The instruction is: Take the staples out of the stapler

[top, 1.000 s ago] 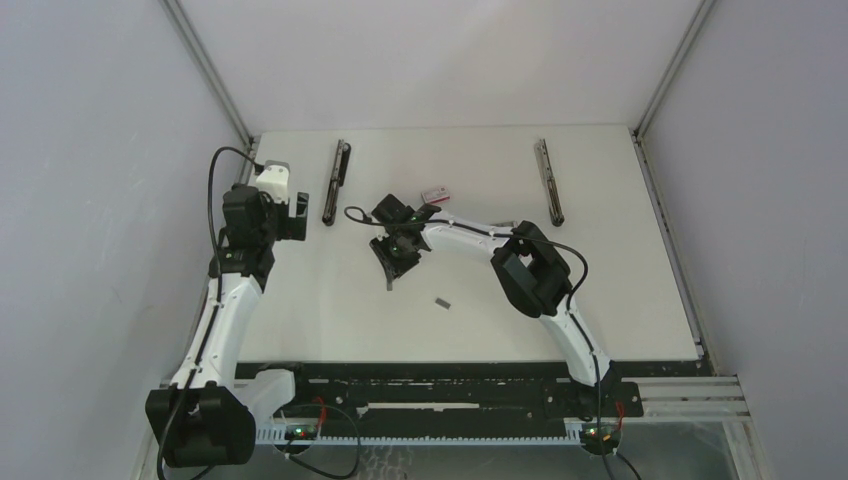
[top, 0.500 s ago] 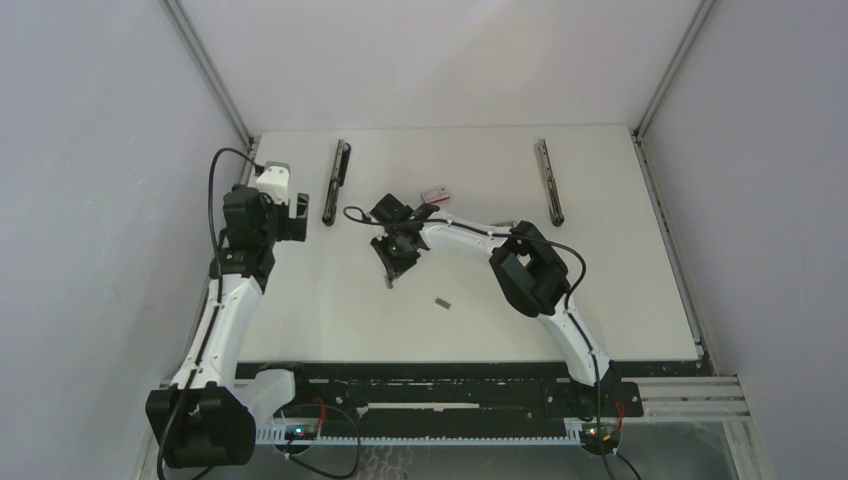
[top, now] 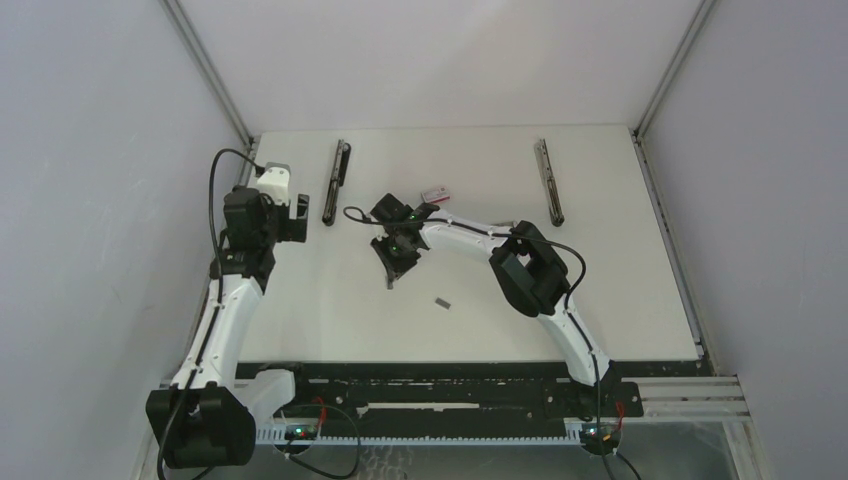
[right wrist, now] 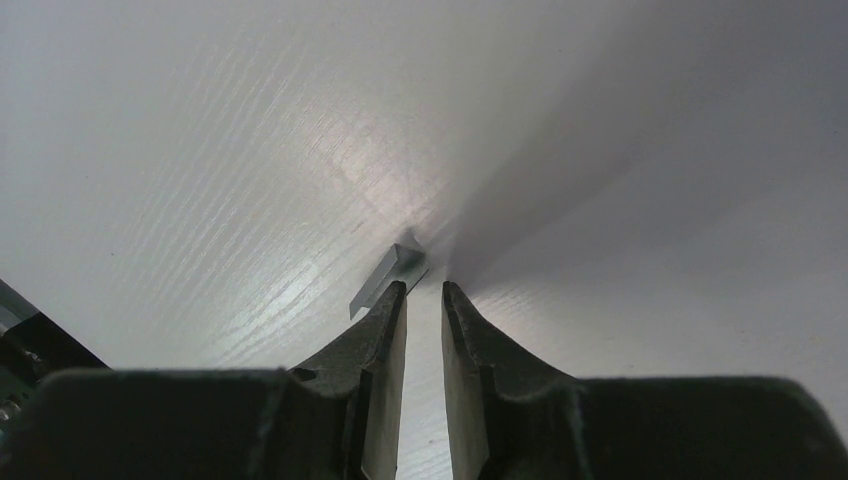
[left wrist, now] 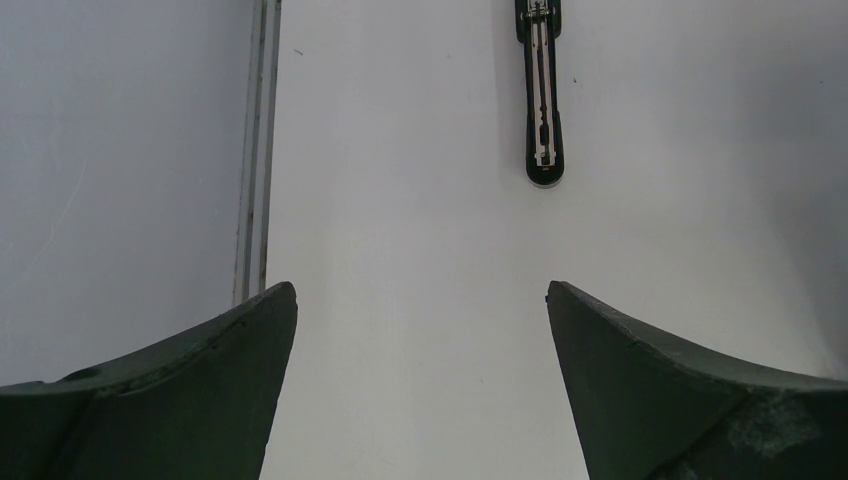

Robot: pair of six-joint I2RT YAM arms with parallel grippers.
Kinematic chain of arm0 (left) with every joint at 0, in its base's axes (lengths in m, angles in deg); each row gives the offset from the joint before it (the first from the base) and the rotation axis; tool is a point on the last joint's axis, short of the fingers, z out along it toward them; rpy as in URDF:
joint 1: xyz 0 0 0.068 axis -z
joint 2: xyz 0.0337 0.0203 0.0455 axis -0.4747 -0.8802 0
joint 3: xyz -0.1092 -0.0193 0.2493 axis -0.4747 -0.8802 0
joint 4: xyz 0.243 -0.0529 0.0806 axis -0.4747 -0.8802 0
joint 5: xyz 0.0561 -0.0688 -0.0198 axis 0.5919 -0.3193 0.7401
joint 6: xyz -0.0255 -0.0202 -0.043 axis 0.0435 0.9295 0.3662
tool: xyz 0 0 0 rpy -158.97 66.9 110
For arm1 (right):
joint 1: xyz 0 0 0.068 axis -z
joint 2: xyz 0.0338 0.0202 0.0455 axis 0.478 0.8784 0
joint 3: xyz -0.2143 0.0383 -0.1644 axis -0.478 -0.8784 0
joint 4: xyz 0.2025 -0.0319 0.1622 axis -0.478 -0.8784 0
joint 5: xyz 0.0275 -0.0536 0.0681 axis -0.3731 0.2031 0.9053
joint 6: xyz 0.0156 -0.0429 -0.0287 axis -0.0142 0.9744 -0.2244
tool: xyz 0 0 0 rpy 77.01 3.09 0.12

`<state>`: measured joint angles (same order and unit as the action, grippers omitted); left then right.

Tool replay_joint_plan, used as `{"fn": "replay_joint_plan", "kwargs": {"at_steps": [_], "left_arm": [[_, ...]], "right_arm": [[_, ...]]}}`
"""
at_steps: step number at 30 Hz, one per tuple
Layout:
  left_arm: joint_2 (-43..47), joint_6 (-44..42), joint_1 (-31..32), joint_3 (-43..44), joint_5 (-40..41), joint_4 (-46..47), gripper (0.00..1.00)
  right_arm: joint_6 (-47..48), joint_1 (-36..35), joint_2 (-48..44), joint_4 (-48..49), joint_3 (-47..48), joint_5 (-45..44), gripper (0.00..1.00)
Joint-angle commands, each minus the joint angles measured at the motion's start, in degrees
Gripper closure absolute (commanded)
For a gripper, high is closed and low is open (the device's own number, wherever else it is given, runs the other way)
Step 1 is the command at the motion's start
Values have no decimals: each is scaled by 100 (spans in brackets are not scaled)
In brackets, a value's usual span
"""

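Observation:
A short grey strip of staples (right wrist: pixel 384 276) lies flat on the white table, touching the outer tip of my right gripper's left finger. My right gripper (right wrist: pixel 424 288) points down at the table mid-left (top: pixel 390 272). Its jaws stand a narrow gap apart with only bare table between them. An opened black stapler (top: pixel 336 181) lies at the far left and shows in the left wrist view (left wrist: pixel 540 100). A second opened stapler (top: pixel 547 181) lies at the far right. My left gripper (left wrist: pixel 420 300) is wide open and empty, hovering near the left stapler (top: pixel 297 218).
A small red-and-white box (top: pixel 436 190) lies just beyond the right wrist. A small grey-brown box (top: pixel 443 301) lies nearer the front, right of the right gripper. The table's left rail (left wrist: pixel 256 150) runs close beside the left gripper.
My right gripper has closed slightly. The left arm has not moved.

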<state>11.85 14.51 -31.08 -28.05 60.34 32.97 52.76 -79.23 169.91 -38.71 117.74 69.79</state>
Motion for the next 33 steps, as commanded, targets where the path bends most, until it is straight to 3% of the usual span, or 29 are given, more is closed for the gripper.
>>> {"fn": "replay_joint_plan", "kwargs": {"at_steps": [1, 33], "left_arm": [[105, 64, -6, -82, 25, 255, 0], [126, 57, -5, -119, 3, 290, 0]], "right_arm": [[118, 5, -88, 2, 287, 142, 80], [141, -100, 132, -112, 314, 14, 80]]}}
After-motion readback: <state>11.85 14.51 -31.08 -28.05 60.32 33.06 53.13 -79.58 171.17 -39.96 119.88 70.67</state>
